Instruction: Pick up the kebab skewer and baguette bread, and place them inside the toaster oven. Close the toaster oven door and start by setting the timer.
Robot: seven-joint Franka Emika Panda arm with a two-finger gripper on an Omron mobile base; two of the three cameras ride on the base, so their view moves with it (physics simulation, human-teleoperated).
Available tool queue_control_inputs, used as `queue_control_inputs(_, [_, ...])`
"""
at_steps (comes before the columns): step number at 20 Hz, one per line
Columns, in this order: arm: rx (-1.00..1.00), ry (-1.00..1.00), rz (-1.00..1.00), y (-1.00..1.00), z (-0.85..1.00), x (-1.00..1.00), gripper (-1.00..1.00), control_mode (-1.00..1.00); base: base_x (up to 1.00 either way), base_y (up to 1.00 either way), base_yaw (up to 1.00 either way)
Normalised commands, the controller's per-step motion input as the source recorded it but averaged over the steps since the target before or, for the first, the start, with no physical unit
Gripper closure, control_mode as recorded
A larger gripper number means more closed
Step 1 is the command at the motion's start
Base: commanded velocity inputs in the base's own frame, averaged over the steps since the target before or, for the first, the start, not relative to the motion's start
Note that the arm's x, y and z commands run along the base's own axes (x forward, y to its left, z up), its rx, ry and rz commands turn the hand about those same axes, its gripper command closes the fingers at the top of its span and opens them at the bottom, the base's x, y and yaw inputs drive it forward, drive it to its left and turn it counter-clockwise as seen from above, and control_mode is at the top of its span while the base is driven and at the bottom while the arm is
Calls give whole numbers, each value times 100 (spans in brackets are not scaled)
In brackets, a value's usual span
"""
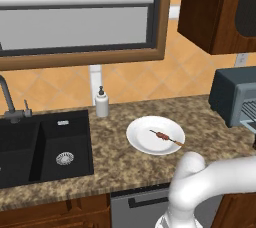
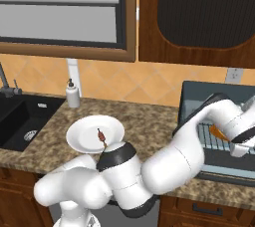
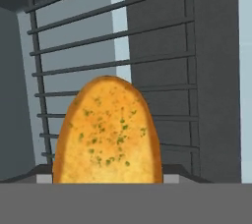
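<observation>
surface: granite, plate with skewer
oven: baguette at rack
fingers: state unclear
step: placing baguette; next, fetch skewer

We see white plate on speckled brown counter — kebab skewer lies across it, meat chunks near plate's middle. Black sink at left, faucet behind it. Soap dispenser upright near backsplash. Toaster oven at right edge — wire rack partly visible. White arm rises lower right.
</observation>
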Motion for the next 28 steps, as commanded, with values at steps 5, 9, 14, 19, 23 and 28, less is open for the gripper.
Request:
queue_control_inputs(5, [0,-7,0,2,0,0,100,-100,0,0,0])
queue_control_inputs(9, [0,-7,0,21,-1,0,100,-100,0,0,0])
queue_control_inputs(14, [-1,-11,0,48,-15,0,100,-100,0,0,0])
queue_control_inputs(19, [-4,-5,-1,65,-32,0,100,-100,0,0,0])
queue_control_inputs(23, [-2,-3,-8,50,-19,21,100,-100,0,0,0])
queue_control_inputs(28, [0,-2,-13,7,-2,25,100,-100,0,0,0])
